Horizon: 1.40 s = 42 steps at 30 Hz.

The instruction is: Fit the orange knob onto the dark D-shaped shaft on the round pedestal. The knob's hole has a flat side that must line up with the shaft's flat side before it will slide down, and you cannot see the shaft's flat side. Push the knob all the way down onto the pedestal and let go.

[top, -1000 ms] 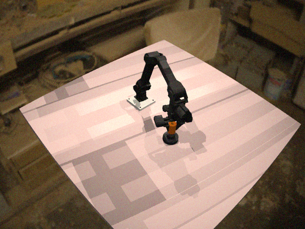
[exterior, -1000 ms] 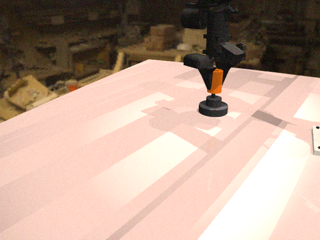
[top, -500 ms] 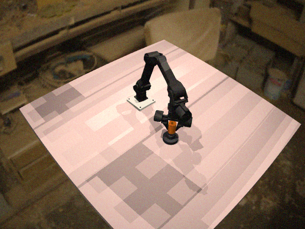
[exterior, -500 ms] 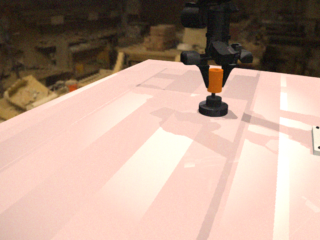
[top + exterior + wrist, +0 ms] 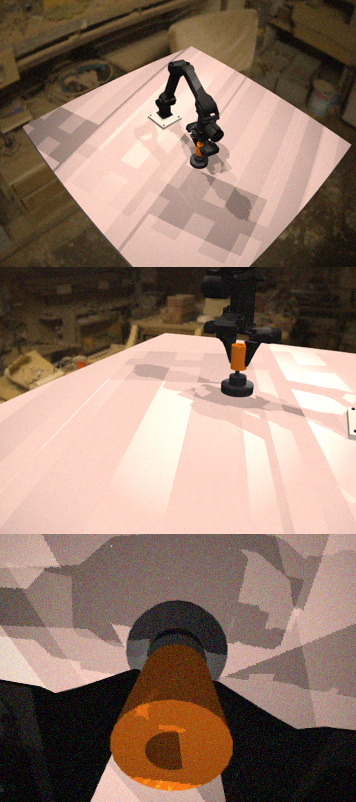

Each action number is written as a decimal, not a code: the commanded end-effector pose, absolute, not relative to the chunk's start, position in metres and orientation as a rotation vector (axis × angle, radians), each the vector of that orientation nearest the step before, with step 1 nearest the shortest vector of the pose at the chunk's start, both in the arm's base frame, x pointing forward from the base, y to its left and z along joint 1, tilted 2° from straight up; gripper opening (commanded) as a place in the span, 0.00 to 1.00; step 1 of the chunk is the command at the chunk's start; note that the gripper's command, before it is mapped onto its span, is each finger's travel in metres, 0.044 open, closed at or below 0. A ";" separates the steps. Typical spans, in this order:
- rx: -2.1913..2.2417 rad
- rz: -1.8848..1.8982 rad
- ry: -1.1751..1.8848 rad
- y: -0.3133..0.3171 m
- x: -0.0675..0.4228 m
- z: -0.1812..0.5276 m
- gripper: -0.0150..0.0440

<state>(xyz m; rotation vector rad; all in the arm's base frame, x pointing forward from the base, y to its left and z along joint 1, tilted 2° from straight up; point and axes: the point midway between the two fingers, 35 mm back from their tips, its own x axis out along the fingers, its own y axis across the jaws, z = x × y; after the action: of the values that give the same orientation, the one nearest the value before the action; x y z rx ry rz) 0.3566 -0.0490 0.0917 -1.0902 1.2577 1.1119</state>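
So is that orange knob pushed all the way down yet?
Not yet. The orange cylindrical knob, gripped upright in the black tool, sits above the dark round pedestal, with a short stretch of thin dark shaft showing between them.

The orange knob [image 5: 238, 356], a plain cylinder, is held upright right of centre in the upper part of the exterior view; a D-shaped hole is seen in its top face in the wrist view [image 5: 171, 733]; a short length of dark shaft [image 5: 237, 372] is exposed beneath it; the dark, stepped round pedestal [image 5: 236, 385] is set directly below, apart from the knob.
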 end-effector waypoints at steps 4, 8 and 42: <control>-0.602 0.624 1.473 -0.050 0.358 0.094 0.25; -0.384 0.408 1.527 -0.050 0.357 0.094 0.25; -0.028 0.054 1.567 -0.050 0.356 0.090 0.25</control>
<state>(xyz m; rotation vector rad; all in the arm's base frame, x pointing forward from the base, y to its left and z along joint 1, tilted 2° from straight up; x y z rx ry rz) 0.3570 -0.0490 0.0904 -0.0310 1.5652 0.0616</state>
